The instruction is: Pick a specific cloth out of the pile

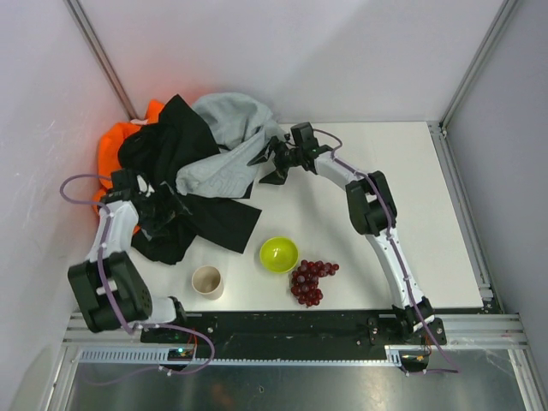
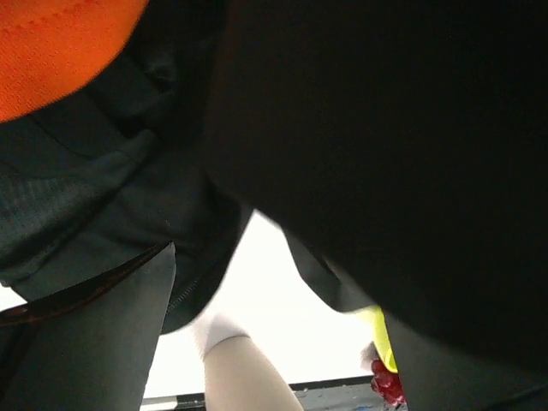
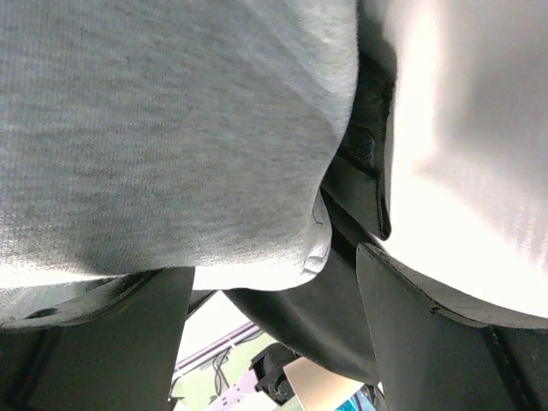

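Note:
The pile (image 1: 184, 163) lies at the table's far left: an orange garment (image 1: 116, 145), a light grey sweatshirt (image 1: 227, 141) and black fabric, one fold on top (image 1: 167, 137) and one spread toward the front (image 1: 214, 218). No label shows, so I cannot tell which black piece is the cloth. My left gripper (image 1: 163, 210) moves open at the lower black fabric, which hangs over its fingers (image 2: 86, 342) in the left wrist view. My right gripper (image 1: 272, 161) stands open at the sweatshirt's right edge. Grey hem (image 3: 171, 154) and black fabric (image 3: 308, 317) lie between its fingers (image 3: 428, 342).
A green bowl (image 1: 279, 253), a beige cup (image 1: 207, 281) and a bunch of red grapes (image 1: 312, 280) stand near the front, the cup in front of the pile and the others to its front right. White walls and a metal post (image 1: 103, 60) close in the pile's far-left corner. The cup (image 2: 244, 377) shows between my left fingers.

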You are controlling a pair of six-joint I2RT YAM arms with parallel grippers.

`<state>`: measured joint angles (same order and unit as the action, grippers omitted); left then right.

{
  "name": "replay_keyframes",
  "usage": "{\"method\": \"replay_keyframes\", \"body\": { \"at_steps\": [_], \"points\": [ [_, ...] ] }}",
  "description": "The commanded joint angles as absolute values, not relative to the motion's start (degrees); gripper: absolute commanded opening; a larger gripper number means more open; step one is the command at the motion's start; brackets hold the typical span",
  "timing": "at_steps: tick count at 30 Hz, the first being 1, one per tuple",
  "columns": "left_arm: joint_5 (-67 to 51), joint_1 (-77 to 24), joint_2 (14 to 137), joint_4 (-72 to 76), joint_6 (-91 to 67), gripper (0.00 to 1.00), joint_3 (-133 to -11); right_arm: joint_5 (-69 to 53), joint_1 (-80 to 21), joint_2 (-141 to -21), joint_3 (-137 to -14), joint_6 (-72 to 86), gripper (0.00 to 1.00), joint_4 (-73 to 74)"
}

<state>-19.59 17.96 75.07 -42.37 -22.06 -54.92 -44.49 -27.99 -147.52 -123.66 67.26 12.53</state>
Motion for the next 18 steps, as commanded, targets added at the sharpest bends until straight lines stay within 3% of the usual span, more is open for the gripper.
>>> {"method": "replay_keyframes", "body": {
  "at_steps": [1,9,11,13,17,18],
  "points": [
    [-13.8,16.6,82.4,-42.6,-23.4,1.0,-56.8,-46.5,-27.6,-142.5,-122.6,66.1,0.81,11.3],
    [-7.5,8.7,101.3,-42.6,-25.2,0.99,-67.8,-48.0,-25.2,-139.5,-118.7,64.1,0.82,11.9],
    [-7.0,6.9,105.4,-42.6,-25.6,0.91,-70.9,-48.3,-24.2,-138.1,-116.9,63.3,0.82,12.1],
    [-6.8,5.5,108.0,-42.5,-25.8,0.76,-73.8,-48.7,-23.1,-136.5,-114.9,62.3,0.82,12.4],
    [-8.0,3.5,110.9,-42.5,-25.5,0.15,-81.0,-49.2,-20.7,-133.0,-111.4,59.5,0.83,13.9],
    [-9.0,3.0,111.4,-42.5,-25.5,0.08,-83.2,-49.3,-20.0,-132.2,-110.7,58.8,0.83,14.5]
  ]
}}
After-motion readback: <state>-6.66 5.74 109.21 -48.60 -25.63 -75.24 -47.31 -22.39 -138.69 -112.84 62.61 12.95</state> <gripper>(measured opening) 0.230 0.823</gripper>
